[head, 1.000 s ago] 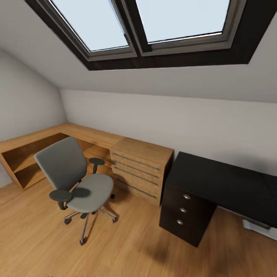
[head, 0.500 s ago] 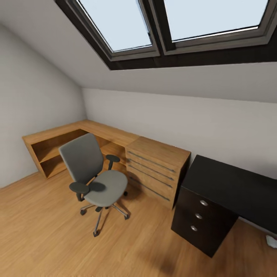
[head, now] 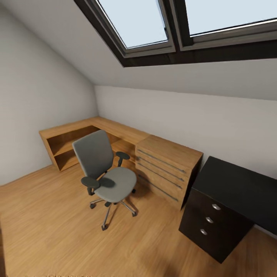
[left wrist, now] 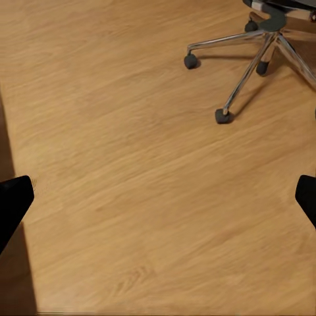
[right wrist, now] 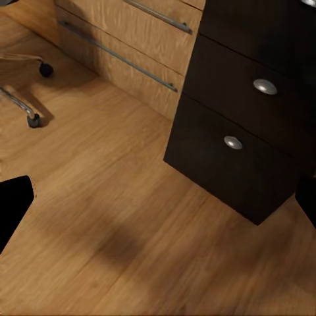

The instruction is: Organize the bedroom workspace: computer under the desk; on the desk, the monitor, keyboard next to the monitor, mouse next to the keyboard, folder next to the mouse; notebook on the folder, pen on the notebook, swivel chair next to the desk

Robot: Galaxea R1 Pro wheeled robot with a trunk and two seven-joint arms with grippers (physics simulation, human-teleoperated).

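Chair (head: pixel 105 173) sits at about 9 o'clock from the desk (head: pixel 231 192), well apart, seat looks bare as far as I can tell. Left gripper (left wrist: pixel 158 204) and right gripper (right wrist: pixel 158 204) hang over the floor, fingers wide apart, nothing held, probably because it's just driving.

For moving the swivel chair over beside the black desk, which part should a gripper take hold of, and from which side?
Probably the near armrest of the swivel chair: a narrow black pad raised on a post that open fingers could close around, and it faces the open wooden floor. The wide backrest looks too broad, and the far armrest sits close to the wooden dresser.
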